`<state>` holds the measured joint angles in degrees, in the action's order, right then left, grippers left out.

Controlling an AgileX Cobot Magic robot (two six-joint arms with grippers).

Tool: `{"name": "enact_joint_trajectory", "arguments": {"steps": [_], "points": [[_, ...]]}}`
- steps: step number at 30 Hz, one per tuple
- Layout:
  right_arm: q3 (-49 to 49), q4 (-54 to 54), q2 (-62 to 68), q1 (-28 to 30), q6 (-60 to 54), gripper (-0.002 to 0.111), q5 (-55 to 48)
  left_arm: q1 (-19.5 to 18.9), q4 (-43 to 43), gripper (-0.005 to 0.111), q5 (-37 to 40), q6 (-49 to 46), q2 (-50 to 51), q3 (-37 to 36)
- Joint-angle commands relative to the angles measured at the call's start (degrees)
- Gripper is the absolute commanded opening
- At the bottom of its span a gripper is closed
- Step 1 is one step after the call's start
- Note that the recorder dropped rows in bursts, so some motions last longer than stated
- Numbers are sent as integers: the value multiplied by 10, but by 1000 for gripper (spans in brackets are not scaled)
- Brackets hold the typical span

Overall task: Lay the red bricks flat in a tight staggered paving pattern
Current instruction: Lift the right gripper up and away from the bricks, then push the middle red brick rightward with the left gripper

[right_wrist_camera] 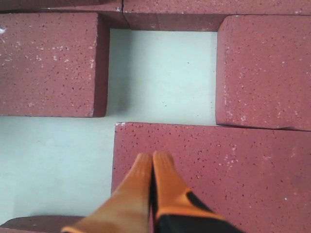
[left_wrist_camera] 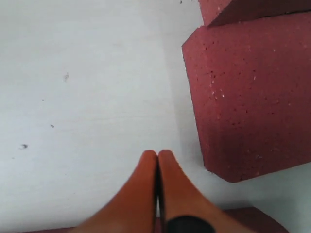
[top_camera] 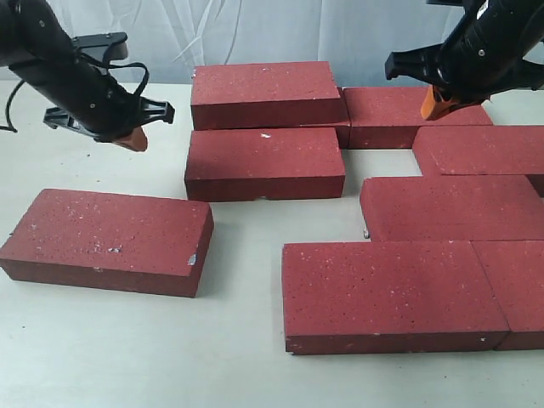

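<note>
Several red bricks lie flat on the white table [top_camera: 102,340]. One loose brick [top_camera: 106,240] sits alone at the front left. A middle brick [top_camera: 265,161] and a back brick [top_camera: 265,92] lie at the centre, and the others are grouped to the right, with the largest-looking one [top_camera: 391,293] in front. My left gripper [top_camera: 136,140] hangs shut and empty above bare table, left of the middle brick [left_wrist_camera: 248,97]; its tips [left_wrist_camera: 157,154] are pressed together. My right gripper [top_camera: 433,106] hangs shut and empty above the right group. In the right wrist view its tips [right_wrist_camera: 154,156] show over a brick [right_wrist_camera: 218,170].
A bare rectangular gap of table [right_wrist_camera: 160,73] lies between four bricks on the right. Another gap [top_camera: 246,246] separates the loose left brick from the rest. A pale curtain [top_camera: 255,34] closes off the back.
</note>
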<state>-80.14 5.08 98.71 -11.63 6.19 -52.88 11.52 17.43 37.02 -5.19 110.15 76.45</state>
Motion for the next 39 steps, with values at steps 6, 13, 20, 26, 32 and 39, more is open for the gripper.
{"name": "enact_joint_trajectory", "arguments": {"steps": [6,13,20,26,32,39], "points": [[-1,10,-3,3,-1,-1,11,21,41,0,74,23,115,96],[-1,15,-3,2,-1,-1,12,40,22,0,99,52,176,176],[-1,16,-3,2,-1,-1,23,65,32,0,90,52,195,190],[-1,16,-3,2,-1,-1,23,86,50,0,57,52,195,190],[-1,16,-3,2,-1,-1,21,97,73,0,46,52,195,190],[-1,16,-3,2,-1,-1,21,110,86,0,22,52,195,190]]}}
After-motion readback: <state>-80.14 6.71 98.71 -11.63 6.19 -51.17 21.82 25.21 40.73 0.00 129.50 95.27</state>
